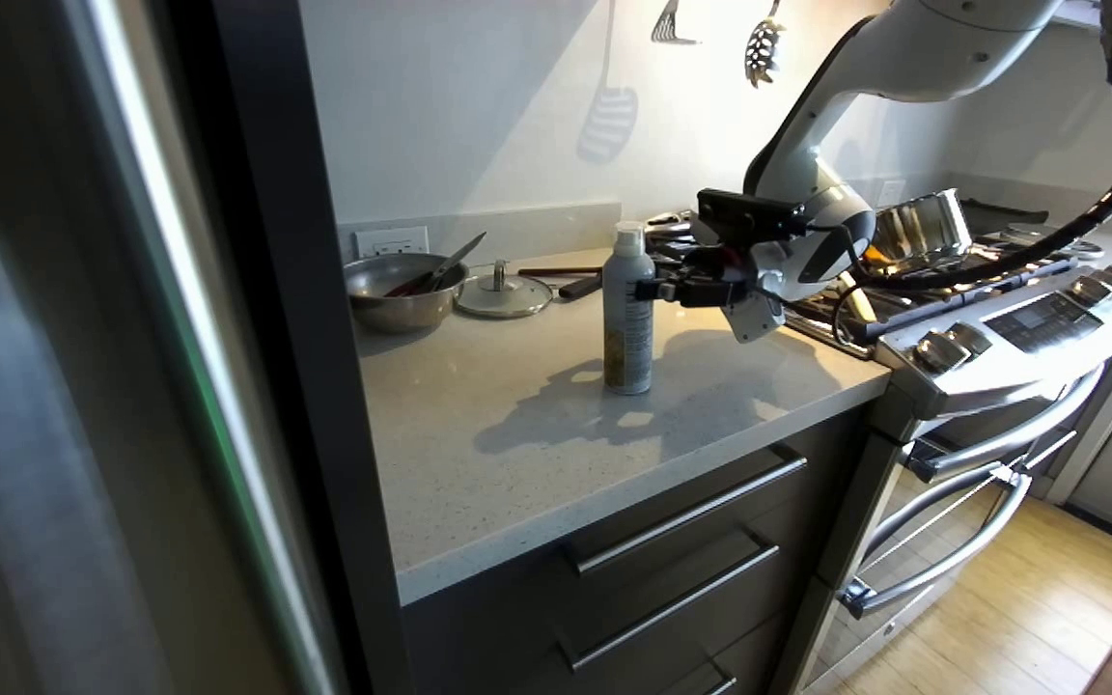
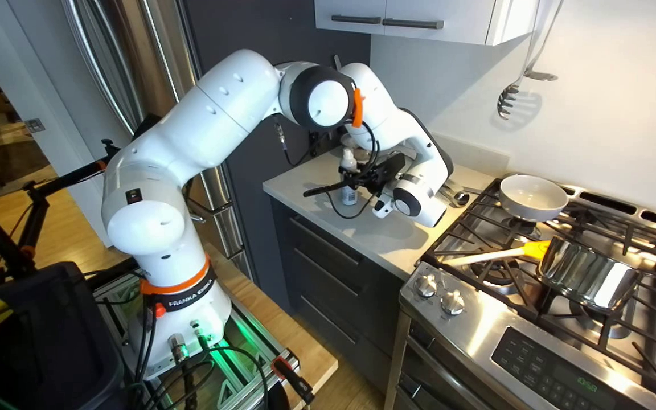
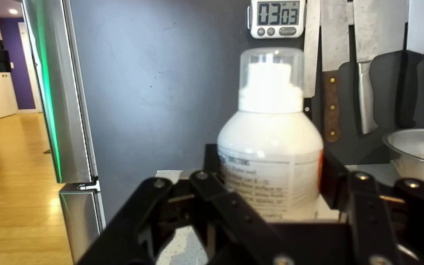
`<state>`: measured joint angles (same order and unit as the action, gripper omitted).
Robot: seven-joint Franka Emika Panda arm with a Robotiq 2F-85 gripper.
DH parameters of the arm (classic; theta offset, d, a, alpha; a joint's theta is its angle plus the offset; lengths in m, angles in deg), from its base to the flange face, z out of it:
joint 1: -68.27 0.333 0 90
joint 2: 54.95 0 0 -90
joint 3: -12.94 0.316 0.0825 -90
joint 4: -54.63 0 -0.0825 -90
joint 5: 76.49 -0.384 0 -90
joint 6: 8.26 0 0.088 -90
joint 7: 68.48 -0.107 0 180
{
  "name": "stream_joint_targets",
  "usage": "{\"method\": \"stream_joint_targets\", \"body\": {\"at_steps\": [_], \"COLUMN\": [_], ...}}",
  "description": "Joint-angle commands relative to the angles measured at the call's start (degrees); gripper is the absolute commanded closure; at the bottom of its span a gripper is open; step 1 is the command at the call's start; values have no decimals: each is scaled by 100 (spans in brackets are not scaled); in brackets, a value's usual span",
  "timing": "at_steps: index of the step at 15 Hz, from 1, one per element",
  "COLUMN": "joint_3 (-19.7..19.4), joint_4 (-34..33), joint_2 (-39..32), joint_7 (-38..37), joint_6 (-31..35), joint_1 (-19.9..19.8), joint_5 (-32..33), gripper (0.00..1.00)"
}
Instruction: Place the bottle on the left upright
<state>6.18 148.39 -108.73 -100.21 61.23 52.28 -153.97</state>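
Note:
The bottle is a whitish cylinder with a narrower capped neck. It stands upright at the counter in both exterior views (image 1: 627,338) (image 2: 349,196); whether its base bears fully on the counter is hard to tell. In the wrist view the bottle (image 3: 271,140) shows its clear cap, white shoulder and printed label between the jaws. My gripper (image 3: 271,171) has one black finger against each side of the bottle's upper body. In an exterior view the gripper (image 1: 651,290) reaches the bottle from the stove side. The bottle's lower part is hidden in the wrist view.
A metal bowl (image 1: 402,301) with a knife in it and a glass lid (image 1: 504,295) lie behind the bottle. The stove (image 2: 476,307) holds a white bowl (image 2: 533,197) and a steel pot (image 2: 587,273). Knives (image 3: 331,103) hang on the dark panel beyond. The counter's front edge (image 1: 633,483) is near.

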Motion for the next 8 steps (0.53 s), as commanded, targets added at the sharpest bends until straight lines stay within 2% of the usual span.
{"method": "stream_joint_targets", "body": {"at_steps": [1, 2, 3, 4, 6, 8], "joint_3": [-85, -103, -129, -139, -183, -240], "joint_4": [34, 31, 51, 47, 65, 107], "joint_2": [-108, -113, -94, -96, -69, -9], "joint_7": [107, 109, 93, 108, 109, 98], "joint_6": [-199, -186, -150, -161, -136, -93], "joint_1": [-18, -9, 2, 0, -3, 17], "joint_5": [-122, -113, -115, -103, -95, -71], "gripper": [62, 62, 12, 11, 0, 0]}}
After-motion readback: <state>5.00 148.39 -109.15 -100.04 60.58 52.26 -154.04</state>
